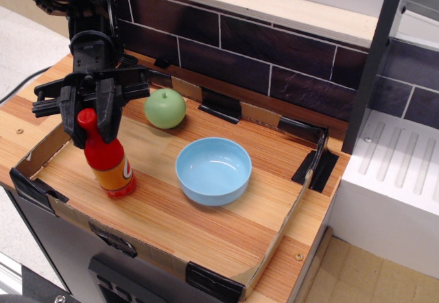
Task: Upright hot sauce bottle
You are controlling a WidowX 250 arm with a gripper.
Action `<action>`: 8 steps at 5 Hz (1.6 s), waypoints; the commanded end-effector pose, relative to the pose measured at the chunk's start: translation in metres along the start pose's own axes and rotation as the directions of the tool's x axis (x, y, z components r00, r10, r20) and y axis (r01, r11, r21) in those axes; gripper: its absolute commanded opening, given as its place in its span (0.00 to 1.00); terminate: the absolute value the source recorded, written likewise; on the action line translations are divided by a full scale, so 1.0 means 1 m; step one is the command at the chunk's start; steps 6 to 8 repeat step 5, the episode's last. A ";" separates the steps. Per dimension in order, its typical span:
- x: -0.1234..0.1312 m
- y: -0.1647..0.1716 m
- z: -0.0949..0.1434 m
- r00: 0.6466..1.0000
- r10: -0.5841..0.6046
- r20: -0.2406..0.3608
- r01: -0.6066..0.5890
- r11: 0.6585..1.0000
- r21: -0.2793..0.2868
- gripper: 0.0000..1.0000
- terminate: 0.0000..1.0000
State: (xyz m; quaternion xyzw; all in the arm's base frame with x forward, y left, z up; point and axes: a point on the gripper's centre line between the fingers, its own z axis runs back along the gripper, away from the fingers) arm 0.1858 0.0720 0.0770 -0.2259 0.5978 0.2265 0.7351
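The hot sauce bottle (pixel 110 166) is red with a round red cap and an orange label. It stands on its base at the left of the wooden board and leans a little to the left at the top. My gripper (pixel 90 133) points nearly sideways at it. Its two black fingers (pixel 110 114) flank the cap and neck and look closed on them. The bottle's body below the fingers is in full view.
A green apple (pixel 164 108) sits just behind and to the right of the bottle. A light blue bowl (pixel 213 169) stands mid-board. A low cardboard rim (pixel 41 153) with black tape edges the board. A dark tile wall (pixel 274 56) runs behind. A white rack (pixel 398 173) stands at the right.
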 end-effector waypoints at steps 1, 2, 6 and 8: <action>0.010 0.001 0.019 0.997 0.017 0.079 -0.018 1.000 0.013 1.00 0.00; 0.010 0.000 0.022 0.988 0.023 0.155 -0.029 0.999 0.032 1.00 0.00; -0.029 -0.008 0.048 0.772 -0.079 0.631 0.061 0.997 0.050 1.00 1.00; -0.029 -0.008 0.048 0.772 -0.079 0.631 0.061 0.997 0.050 1.00 1.00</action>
